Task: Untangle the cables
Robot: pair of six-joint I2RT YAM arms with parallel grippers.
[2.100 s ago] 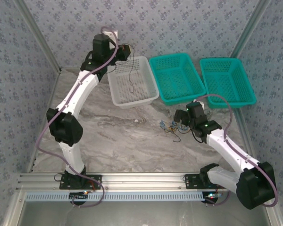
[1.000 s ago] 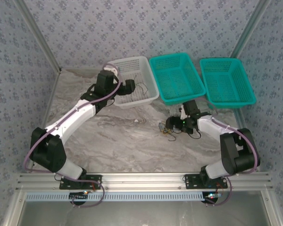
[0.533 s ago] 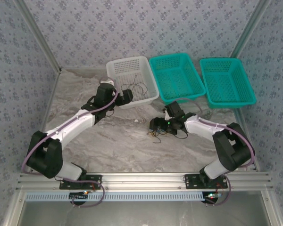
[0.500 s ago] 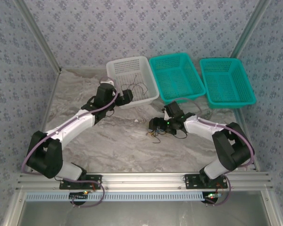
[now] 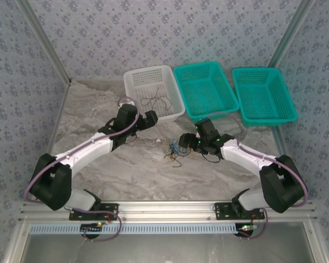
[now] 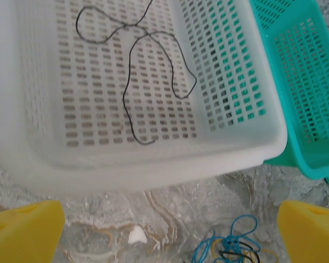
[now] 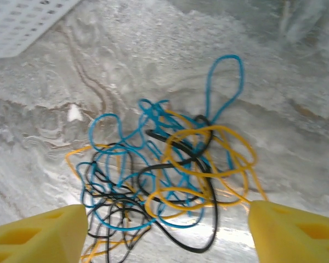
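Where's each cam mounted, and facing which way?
Top external: above and behind, looking down at table; shows left arm, right arm.
Left wrist: faces white basket; left pincer at bottom corners.
Right wrist: looks down on wire tangle; right pincer at bottom corners.
Shared: both wrist views show wire tangle and white basket.

The top camera is looking down from above and behind my bases, far enough to be taking in the whole table (image 5: 88,109). My left wrist camera is facing forward and down, close on the white basket (image 6: 153,167). My right one is staring down from very near at the cables (image 7: 164,175), and all three views are sharing those cables.
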